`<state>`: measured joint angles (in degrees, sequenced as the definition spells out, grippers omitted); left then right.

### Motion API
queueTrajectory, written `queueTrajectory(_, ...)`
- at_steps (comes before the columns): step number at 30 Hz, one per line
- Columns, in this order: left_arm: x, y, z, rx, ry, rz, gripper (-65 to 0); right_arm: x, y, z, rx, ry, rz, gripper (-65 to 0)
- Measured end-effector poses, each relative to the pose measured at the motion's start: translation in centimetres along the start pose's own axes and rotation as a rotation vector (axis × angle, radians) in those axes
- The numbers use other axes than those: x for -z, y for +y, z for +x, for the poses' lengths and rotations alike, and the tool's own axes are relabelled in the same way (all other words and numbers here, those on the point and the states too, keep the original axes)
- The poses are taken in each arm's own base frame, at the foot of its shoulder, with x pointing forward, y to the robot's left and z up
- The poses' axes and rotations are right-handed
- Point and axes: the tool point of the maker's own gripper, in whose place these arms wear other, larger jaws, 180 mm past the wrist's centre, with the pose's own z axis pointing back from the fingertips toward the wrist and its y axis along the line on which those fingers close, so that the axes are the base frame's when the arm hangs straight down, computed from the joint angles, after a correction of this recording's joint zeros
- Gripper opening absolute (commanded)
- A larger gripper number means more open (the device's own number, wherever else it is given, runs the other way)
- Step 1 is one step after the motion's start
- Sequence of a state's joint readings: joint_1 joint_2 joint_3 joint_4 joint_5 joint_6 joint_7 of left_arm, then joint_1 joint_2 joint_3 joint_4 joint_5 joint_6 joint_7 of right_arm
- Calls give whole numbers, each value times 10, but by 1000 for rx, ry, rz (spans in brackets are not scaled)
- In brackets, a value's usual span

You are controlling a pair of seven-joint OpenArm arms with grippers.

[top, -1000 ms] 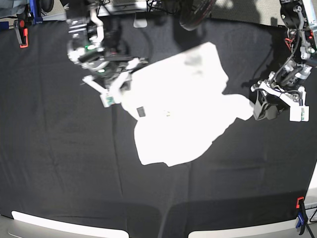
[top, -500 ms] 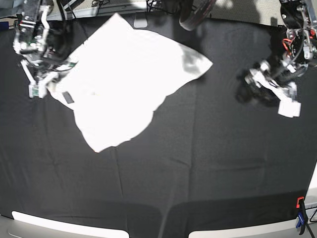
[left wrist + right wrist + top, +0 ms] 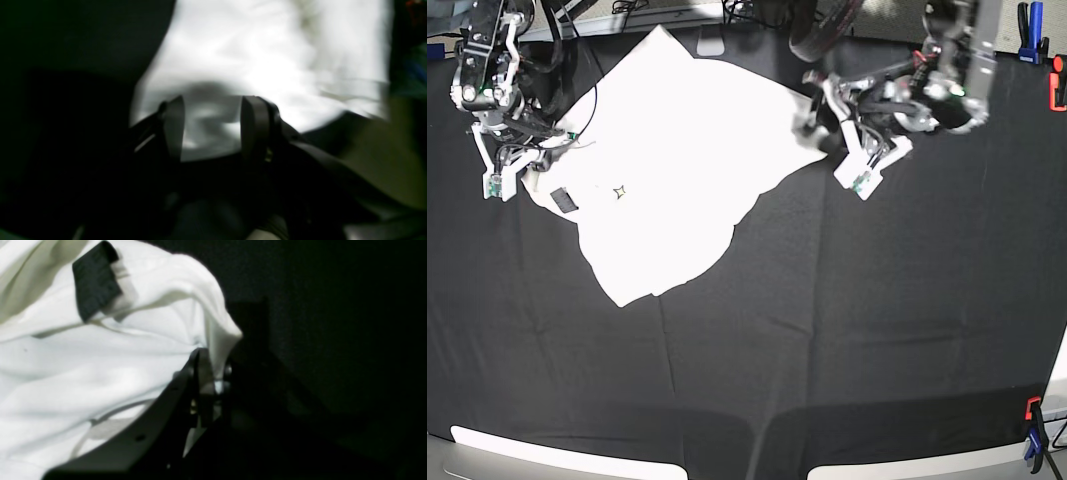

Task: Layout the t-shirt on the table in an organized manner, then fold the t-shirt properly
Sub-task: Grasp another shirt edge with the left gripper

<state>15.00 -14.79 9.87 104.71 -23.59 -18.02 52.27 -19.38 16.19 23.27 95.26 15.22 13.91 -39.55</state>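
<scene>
Base view, step: laying out; the t-shirt (image 3: 662, 170) is not yet flat, and folding has not begun.
Base view, place: it lies plain side up at the bench's (image 3: 827, 340) far left.
Base view, look: white, crumpled, a small dark label (image 3: 564, 199) near its left edge.
Right wrist view: the right gripper (image 3: 213, 380) has its jaws clenched on a bunched edge of the t-shirt.
Left wrist view: the left gripper (image 3: 210, 128) has its jaws released; white cloth shows between and beyond them, blurred, nothing gripped.
Next move, judged: the left gripper needs to seize the shirt's near corner so both arms can draw it taut.
</scene>
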Motion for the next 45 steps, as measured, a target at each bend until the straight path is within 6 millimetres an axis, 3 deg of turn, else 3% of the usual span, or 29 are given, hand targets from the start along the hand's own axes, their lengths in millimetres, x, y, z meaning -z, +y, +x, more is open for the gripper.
queueTrajectory(3,-1,26,11,-50,-60,153,-394,0,0,0,0,0,0,-650)
queueTrajectory(6,-4,39,1,-115,-17,222,-394,0,0,0,-1,1,0,-650)
queueTrajectory(9,-3,28,-18,-152,91,167,-394,0,0,0,-1,1,0,-650)
queueTrajectory(12,-1,8,-18,-154,76,59,-394,0,0,0,0,1,0,-650)
queueTrajectory(15,-1,1,-21,-167,32,42,-394,0,0,-1,0,3,0,-650)
queueTrajectory(20,-4,-3,-37,-178,21,61,-394,0,0,-1,0,3,0,-650)
queueTrajectory(26,-4,-2,-35,-179,-3,64,-394,0,0,-1,0,3,0,-650)
queueTrajectory(29,-5,4,-27,-145,-47,99,-394,0,0,-1,0,3,0,-650)
queueTrajectory(36,-9,30,-32,-89,-18,244,-394,0,0,-1,-1,3,0,-650)
queueTrajectory(45,-7,5,-42,-163,-17,123,-394,0,0,-1,0,3,0,-650)
